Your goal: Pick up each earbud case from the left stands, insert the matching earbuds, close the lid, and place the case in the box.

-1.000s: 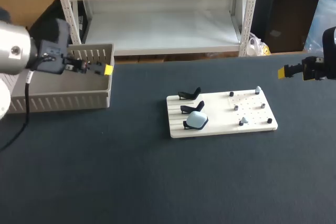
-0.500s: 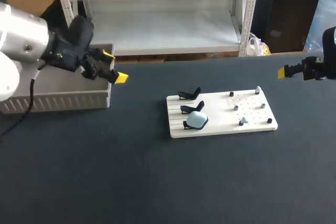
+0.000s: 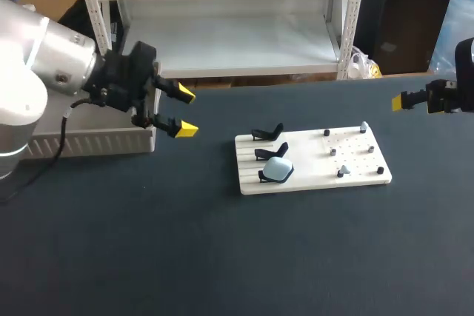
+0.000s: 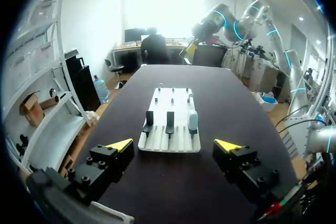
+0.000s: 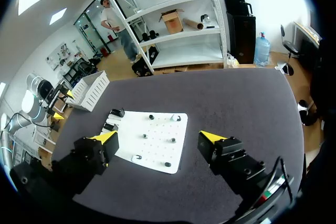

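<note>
Step in hand: fetching the case at the front-left corner of the board — my left gripper hovers well short, fingers apart, empty. Next: reach over it, descend, clamp.

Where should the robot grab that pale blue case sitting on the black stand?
Probably across the two narrow sides of the pale blue case, with the open left gripper coming down from above. The case leans propped on the nearest black stand, so its upper body stands free while its underside is cradled. The neighbouring stand is empty, which leaves room for a finger.
</note>
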Action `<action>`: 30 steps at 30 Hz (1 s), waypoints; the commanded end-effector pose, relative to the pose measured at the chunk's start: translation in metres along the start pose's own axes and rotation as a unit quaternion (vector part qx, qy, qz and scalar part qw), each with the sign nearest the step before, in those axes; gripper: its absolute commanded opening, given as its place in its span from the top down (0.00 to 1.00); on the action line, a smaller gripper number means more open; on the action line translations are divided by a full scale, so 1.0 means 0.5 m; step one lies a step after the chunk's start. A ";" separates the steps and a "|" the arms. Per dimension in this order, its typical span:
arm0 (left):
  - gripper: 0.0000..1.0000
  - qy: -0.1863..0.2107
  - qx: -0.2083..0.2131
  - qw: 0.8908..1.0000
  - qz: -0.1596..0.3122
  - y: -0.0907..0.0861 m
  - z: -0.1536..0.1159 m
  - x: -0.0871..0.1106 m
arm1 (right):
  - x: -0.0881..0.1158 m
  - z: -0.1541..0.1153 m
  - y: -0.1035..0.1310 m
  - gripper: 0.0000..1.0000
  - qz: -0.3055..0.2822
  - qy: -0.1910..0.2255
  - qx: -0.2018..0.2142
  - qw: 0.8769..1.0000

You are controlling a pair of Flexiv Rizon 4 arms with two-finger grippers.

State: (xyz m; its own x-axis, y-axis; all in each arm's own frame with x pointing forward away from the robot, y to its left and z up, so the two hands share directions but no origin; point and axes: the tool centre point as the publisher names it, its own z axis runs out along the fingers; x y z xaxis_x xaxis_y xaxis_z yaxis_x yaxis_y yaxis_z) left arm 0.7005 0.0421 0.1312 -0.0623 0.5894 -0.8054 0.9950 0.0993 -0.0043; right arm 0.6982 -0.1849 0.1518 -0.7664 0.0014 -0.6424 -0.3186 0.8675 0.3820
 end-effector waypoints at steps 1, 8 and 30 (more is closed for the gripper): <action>0.00 0.003 0.025 1.000 0.012 0.002 0.050 0.005 | -0.001 0.002 -0.003 0.00 -0.001 0.000 -0.003 1.000; 0.00 -0.001 0.007 1.000 0.007 -0.020 0.107 0.012 | -0.001 0.002 -0.003 0.00 -0.001 0.000 -0.003 1.000; 0.00 -0.027 -0.007 1.000 0.006 -0.080 0.223 0.009 | -0.001 0.002 -0.003 0.00 -0.001 0.000 -0.003 1.000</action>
State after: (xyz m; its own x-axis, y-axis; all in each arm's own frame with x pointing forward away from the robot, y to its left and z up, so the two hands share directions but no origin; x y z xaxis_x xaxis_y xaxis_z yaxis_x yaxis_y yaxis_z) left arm 0.6718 -0.0385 0.0698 -0.0489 0.5532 -0.8316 0.9963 0.0859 -0.0015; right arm 0.6982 -0.1849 0.1518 -0.7664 0.0015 -0.6424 -0.3185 0.8676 0.3819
